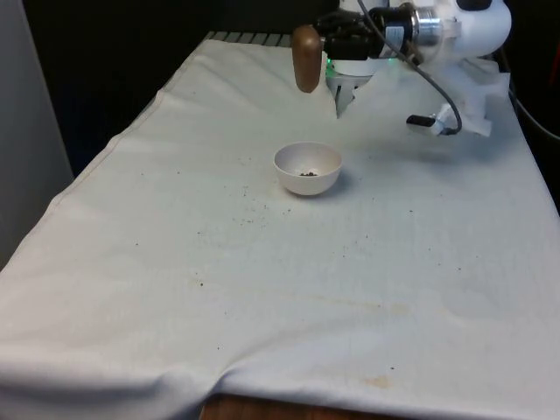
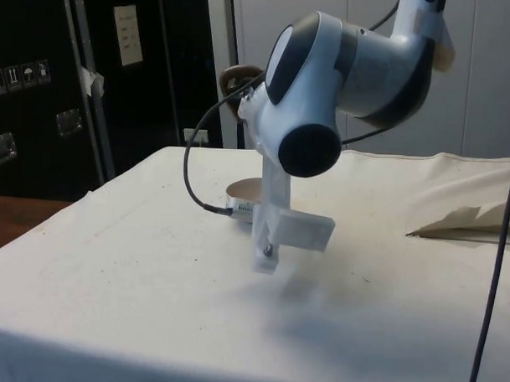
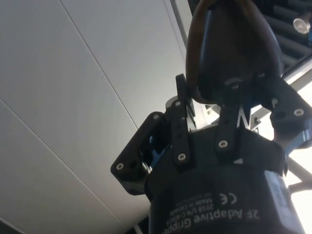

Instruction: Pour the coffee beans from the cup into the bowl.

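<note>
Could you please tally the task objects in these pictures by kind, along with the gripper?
Brown cup: 1, held in the gripper above the table
White bowl: 1, on the white cloth, a few coffee beans inside
Black two-finger gripper: 1
Total: 3

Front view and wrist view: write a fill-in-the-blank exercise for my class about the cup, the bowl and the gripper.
1. The gripper holds a ____ cup.
2. The white bowl stands on the ____ cloth.
3. Inside the bowl lie a few dark coffee ____.
4. Dark specks dot the cloth on the front view's ____ of the bowl.

Missing words: brown; white; beans; left
</note>
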Motion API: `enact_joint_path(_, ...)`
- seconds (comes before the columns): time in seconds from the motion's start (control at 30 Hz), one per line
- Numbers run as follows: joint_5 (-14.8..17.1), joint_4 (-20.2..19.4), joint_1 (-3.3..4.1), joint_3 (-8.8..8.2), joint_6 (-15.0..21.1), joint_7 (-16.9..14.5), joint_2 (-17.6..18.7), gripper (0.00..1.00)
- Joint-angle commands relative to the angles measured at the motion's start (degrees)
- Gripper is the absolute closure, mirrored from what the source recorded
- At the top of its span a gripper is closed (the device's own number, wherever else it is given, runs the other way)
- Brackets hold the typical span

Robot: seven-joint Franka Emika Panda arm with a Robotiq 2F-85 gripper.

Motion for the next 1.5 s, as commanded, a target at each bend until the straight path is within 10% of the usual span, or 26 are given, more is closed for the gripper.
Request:
enact_joint_path(0.0, 0.1, 0.4, -0.40, -0.06, 1.7, -0.3, -0.2, 0.96)
enact_joint_path(1.47, 0.3, 8.0, -0.34, -8.71, 21.9, -3.7, 1.5, 0.96)
